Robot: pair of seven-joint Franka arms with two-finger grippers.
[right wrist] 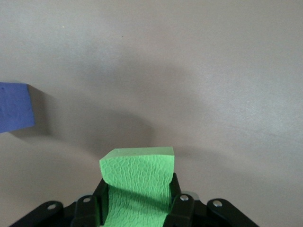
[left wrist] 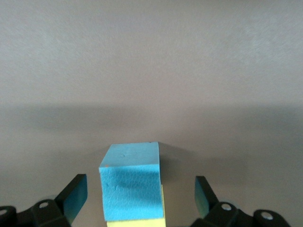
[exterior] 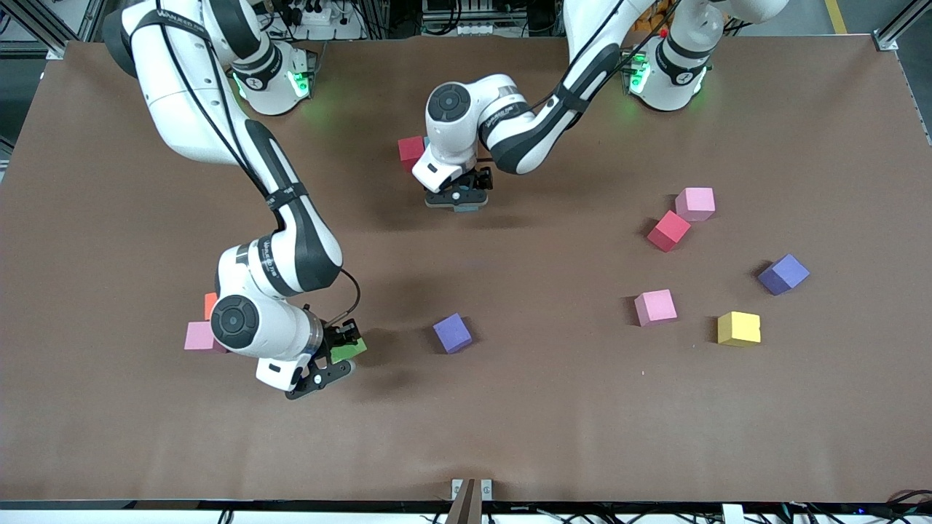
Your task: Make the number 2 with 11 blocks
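Observation:
My left gripper point(exterior: 460, 201) stands open at the table's middle, its fingers point(left wrist: 75, 196) on either side of a light blue block point(left wrist: 132, 184) and apart from it. A pale yellow strip point(left wrist: 137, 222) shows tight against that block. A red block point(exterior: 410, 151) lies half hidden beside the left wrist. My right gripper point(exterior: 341, 358) is shut on a green block point(right wrist: 137, 182), squeezing it, over the table toward the right arm's end. A pink block point(exterior: 198, 336) and an orange one point(exterior: 210, 306) peek out from under the right arm.
Toward the left arm's end lie two pink blocks point(exterior: 695, 203) point(exterior: 655, 306), a red block point(exterior: 668, 230) and a yellow block point(exterior: 738, 328). One purple cube point(exterior: 783, 274) sits among them. Another purple cube point(exterior: 452, 332) lies close to the green block.

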